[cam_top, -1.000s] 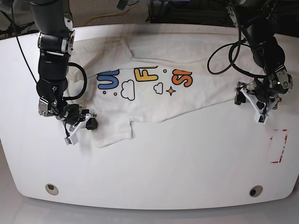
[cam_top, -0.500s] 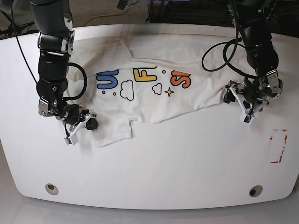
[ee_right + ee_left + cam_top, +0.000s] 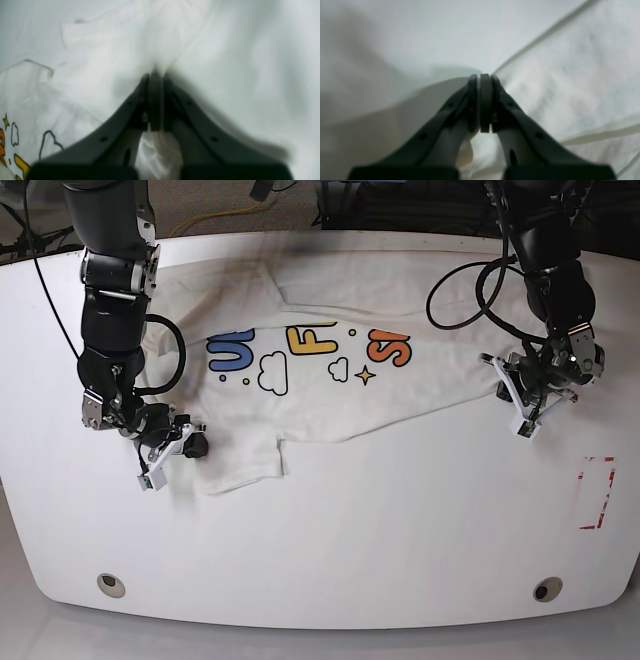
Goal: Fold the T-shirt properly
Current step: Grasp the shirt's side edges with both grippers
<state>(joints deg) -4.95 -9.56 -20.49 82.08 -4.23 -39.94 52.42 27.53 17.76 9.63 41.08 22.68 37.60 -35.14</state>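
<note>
The white T-shirt [image 3: 320, 395] lies partly folded across the table, with blue, yellow and orange letters, clouds and a star showing. My left gripper [image 3: 522, 408] is at the shirt's right end. In the left wrist view, my left gripper [image 3: 485, 77] is shut at a hem of the shirt [image 3: 570, 75], with cloth bunched between the finger bases. My right gripper [image 3: 185, 445] is at the shirt's lower left edge. In the right wrist view, my right gripper [image 3: 155, 75] is shut on a pinch of the shirt [image 3: 100, 62].
The white table [image 3: 350, 530] has a red tape rectangle [image 3: 597, 492] near its right edge and two round holes [image 3: 111, 584] [image 3: 547, 589] near the front. Black cables [image 3: 470, 290] loop off the left arm above the shirt's right end.
My left gripper has moved left, toward the shirt's middle, and has shut at the shirt's hem. The right arm has not moved.
</note>
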